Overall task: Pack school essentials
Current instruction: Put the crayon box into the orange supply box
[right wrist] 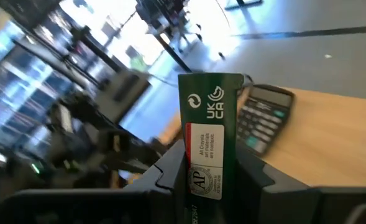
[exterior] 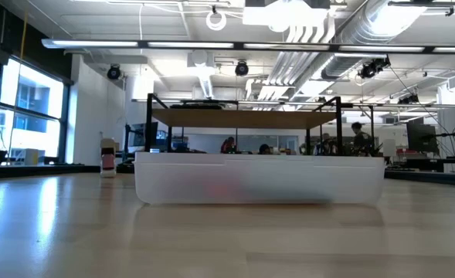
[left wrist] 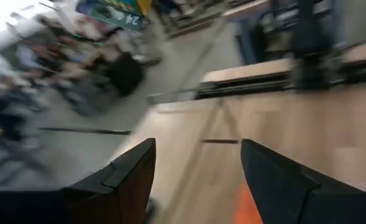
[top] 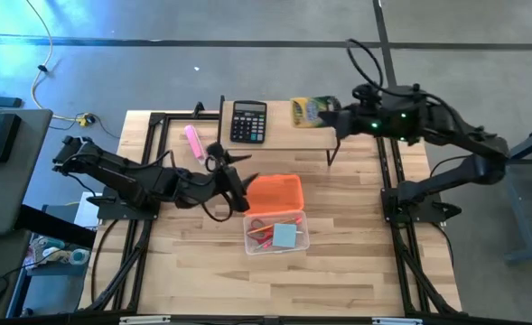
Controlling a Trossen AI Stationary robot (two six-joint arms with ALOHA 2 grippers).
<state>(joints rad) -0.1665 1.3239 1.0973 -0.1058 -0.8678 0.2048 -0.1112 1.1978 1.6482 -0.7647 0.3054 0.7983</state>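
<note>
A clear plastic box [top: 276, 233] stands on the table by its flat bottom and shows as a frosted tub [exterior: 258, 179] in the low view. In it lie a light-blue notepad [top: 284, 236] and red and orange sticks [top: 261, 230]. Its orange lid [top: 276, 192] lies on the table just behind it. My left gripper [top: 238, 188] hovers open at the lid's left edge, with nothing between its fingers [left wrist: 130, 174]. My right gripper [top: 331, 116] is over the raised shelf [top: 284, 135], shut on a green-and-yellow carton [top: 309, 111]. My right gripper pinches the carton's near end [right wrist: 202, 180] between its two fingers, one on each broad side. The fingers come nearly level from the table's right and lie along the carton. Its printed far end [right wrist: 209, 102] sticks out past the fingertips, over the shelf.
A black calculator [top: 248, 121] lies on the shelf, left of the carton. A pink marker [top: 194, 142] lies on the table behind my left gripper. The black frame rails [top: 396, 181] run along both sides. Bare wood lies in front of the box.
</note>
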